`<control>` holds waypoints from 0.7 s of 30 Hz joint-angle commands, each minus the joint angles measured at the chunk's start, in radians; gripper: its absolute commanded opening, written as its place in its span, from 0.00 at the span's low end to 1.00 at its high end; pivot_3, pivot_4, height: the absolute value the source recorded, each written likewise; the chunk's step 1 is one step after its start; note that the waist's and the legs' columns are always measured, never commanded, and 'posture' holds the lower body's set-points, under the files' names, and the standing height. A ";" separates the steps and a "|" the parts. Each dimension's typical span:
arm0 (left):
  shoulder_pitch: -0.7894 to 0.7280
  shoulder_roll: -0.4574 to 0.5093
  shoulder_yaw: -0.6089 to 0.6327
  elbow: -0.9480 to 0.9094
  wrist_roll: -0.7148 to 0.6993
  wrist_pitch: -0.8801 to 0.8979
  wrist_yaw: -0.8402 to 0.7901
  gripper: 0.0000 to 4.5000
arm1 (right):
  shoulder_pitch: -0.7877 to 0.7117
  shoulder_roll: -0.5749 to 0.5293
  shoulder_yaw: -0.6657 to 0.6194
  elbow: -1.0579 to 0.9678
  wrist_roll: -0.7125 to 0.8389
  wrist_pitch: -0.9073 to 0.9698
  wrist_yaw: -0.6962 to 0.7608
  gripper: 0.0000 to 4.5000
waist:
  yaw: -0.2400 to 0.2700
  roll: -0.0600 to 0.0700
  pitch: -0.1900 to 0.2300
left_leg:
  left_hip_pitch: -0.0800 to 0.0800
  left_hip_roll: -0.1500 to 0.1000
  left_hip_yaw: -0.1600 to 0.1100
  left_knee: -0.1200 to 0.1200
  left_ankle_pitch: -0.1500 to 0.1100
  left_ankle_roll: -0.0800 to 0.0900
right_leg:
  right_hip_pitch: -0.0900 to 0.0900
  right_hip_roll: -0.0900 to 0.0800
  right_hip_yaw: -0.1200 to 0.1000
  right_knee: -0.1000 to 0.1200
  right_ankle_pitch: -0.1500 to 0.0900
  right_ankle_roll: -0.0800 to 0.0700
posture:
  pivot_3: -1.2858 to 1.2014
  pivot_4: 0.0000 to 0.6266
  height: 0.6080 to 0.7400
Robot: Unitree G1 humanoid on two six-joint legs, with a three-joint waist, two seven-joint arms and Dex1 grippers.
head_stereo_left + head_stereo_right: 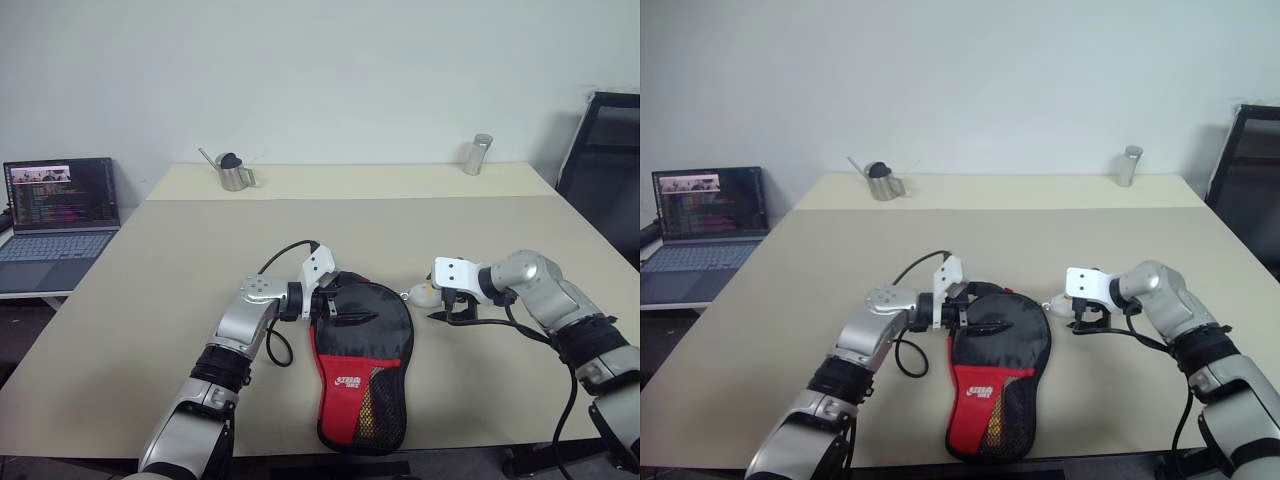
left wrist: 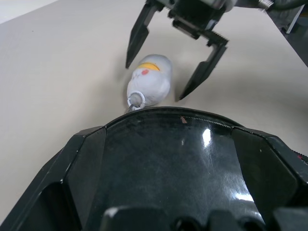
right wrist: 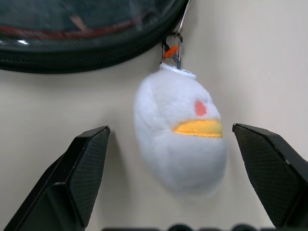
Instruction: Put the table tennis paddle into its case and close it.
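- Left eye view: the case (image 1: 360, 370) lies flat on the tabletop (image 1: 480, 250) near its front edge, long axis running 12 to 6 o'clock. The round black end points to 12 o'clock; the narrow end with the red panel, white logo and mesh pocket points to 6 o'clock.
- The case's edge zip appears closed along the arc seen in the right wrist view. What the case holds is hidden by the fabric; whether the paddle is inside cannot be told.
- A small white plush charm (image 3: 180, 134) with a yellow beak and a red dot hangs from the zip pull by a metal clip. It lies on the tabletop just beside the case's round end, at about 2 o'clock from it.
- The left tool (image 1: 333, 302) sits at the round end's 10 o'clock edge, its two fingers spread wide either side of the black fabric. Whether they touch it cannot be told.
- The right tool (image 3: 178, 168) is fully open, one finger on each side of the charm, with a clear gap to both. It holds nothing.
- At the tabletop's far edge: a small metal pitcher (image 1: 234, 172) at 11 o'clock and a metal cylinder (image 1: 477, 154) at 1 o'clock.
- An open laptop (image 1: 60, 215) stands beside the tabletop at 9 o'clock, partly cut off by the frame.
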 commanded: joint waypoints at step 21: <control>-0.126 -0.084 -0.125 0.502 0.138 -0.214 -0.101 1.00 | 0.044 0.006 -0.070 -0.098 -0.037 0.028 0.021 0.04 | 0.007 0.001 -0.002 | 0.002 0.000 0.001 0.001 0.000 0.000 | 0.001 0.000 0.001 0.001 0.000 0.000 | 0.52 0.24 1.00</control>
